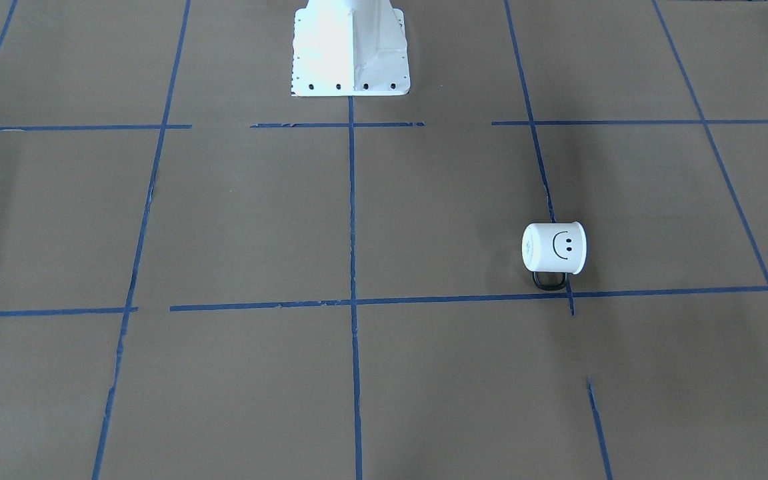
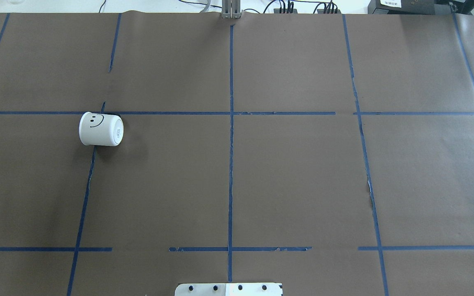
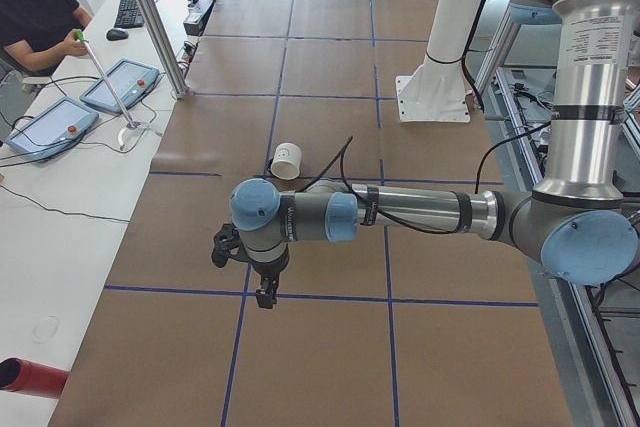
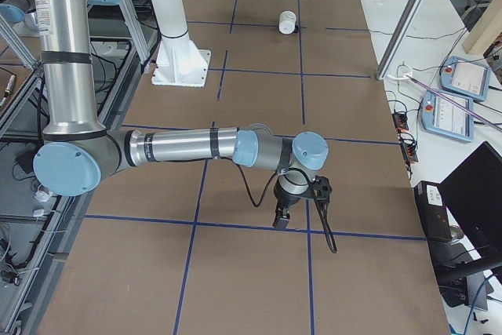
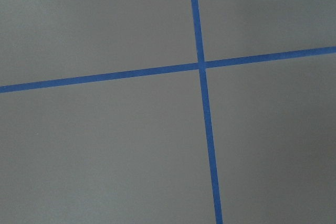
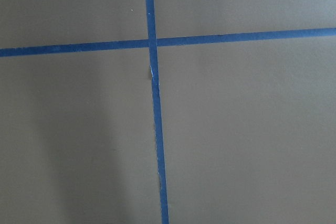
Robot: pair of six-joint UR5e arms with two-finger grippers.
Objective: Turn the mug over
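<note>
**Mug on its side, my grippers well apart from it**

The mug lies on its side on my left half of the table. Its smiley faces up and its handle lies flat toward the operators' side. My left gripper and right gripper hang above the paper. I cannot tell how far open either one is.

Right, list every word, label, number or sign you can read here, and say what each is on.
No words or numbers are legible anywhere.
Black smiley face, no letters: on the side of the mug.
Faint print on the mug's flat end: too small to read.
White sticker on the left arm: too blurred to read.
White label on the black box in the overhead view's top right corner: too small to read.
</note>
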